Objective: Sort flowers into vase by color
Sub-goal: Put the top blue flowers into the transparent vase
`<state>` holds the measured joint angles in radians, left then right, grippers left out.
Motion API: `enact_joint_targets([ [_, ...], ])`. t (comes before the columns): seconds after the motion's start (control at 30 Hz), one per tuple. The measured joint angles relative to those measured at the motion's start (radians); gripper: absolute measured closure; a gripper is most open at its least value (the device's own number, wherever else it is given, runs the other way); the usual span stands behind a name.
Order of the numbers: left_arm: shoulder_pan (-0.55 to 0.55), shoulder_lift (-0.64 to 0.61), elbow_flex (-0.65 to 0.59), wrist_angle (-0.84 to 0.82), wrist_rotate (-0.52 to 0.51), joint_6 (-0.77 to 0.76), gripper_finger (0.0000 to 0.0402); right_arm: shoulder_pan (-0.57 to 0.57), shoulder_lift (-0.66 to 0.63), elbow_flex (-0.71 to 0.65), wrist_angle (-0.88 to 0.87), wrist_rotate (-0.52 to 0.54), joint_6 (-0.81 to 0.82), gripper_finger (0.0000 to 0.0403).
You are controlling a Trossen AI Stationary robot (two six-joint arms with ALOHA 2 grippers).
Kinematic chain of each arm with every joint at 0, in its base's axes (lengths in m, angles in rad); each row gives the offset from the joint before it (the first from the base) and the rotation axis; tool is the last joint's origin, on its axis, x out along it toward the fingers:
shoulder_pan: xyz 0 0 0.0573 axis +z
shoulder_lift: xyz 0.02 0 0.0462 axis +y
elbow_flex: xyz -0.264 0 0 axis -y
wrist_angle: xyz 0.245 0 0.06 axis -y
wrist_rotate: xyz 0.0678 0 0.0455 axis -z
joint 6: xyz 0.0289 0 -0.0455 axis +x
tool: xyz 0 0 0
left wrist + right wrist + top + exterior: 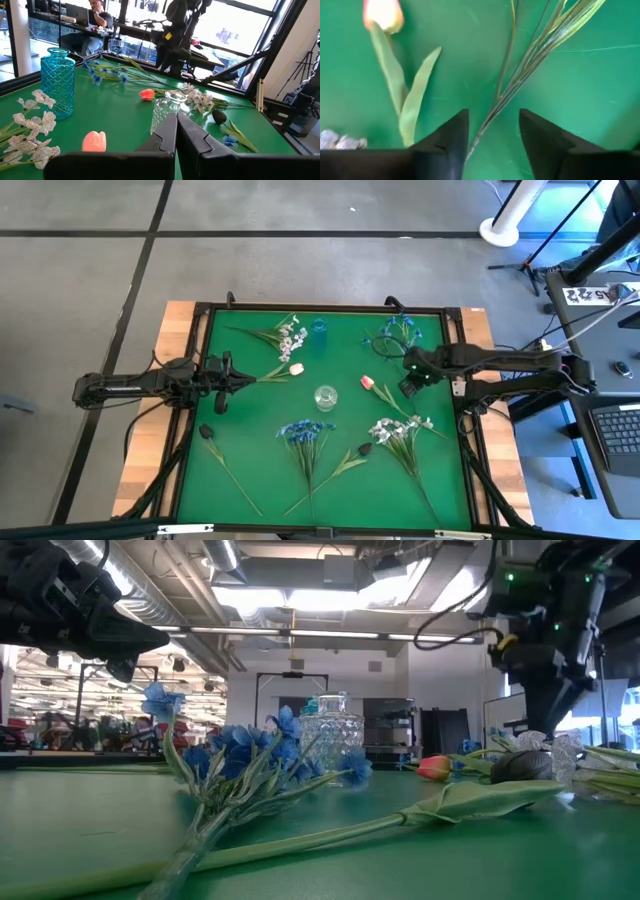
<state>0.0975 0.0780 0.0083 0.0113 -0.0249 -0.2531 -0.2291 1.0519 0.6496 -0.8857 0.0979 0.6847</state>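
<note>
While the left gripper [222, 380] is waiting at the left side of the green table [250, 470] with its fingers [165, 137] pressed together and nothing between them, the right gripper [410, 385] is hanging above the right half of the table. Its two dark fingers [451, 137] are standing apart, and nothing is pinched between them. Under it, the right wrist view is showing a pink tulip [383, 14] with its green leaf and, beside it, a bundle of thin green stalks [520, 65] lying on the mat just below the gap of the fingers; the stalks are not touching the fingers.

All the flowers are lying on the table, outside the vases. A clear glass vase [325, 397] is standing near the middle and a blue glass vase [319, 328] is standing toward the far edge. A spray of white blossoms [290, 337] and a second pink tulip [296, 368] are lying left of the blue vase, near the left gripper. A spray of blue blossoms [400, 330] is lying at the far right. Nearer the front edge, another blue spray [305, 432], a near-black tulip [364, 449] and a white spray [398, 427] are lying side by side, and one more near-black tulip [205, 431] is lying at the front left.
</note>
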Motion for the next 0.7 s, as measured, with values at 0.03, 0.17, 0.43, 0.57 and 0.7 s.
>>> enact_joint_targets([
  [0.03,0.0,0.0,0.0,0.0,0.0,0.0,0.0401,0.0,0.0,-0.018,0.017,0.003,0.014,0.0209],
  [0.17,0.0,0.0,0.0,0.0,0.0,0.0,0.0401,0.0,0.0,-0.087,0.102,0.012,0.052,0.0174],
  [0.43,0.0,0.0,0.0,0.0,0.0,0.0,0.0401,0.0,0.0,-0.218,0.262,0.067,0.101,0.0171],
  [0.57,0.0,0.0,0.0,0.0,0.0,0.0,0.0401,0.0,0.0,-0.255,0.331,0.066,0.102,0.0202],
  [0.7,0.0,0.0,0.0,0.0,0.0,0.0,0.0401,0.0,0.0,-0.261,0.335,0.063,0.102,0.0261],
])
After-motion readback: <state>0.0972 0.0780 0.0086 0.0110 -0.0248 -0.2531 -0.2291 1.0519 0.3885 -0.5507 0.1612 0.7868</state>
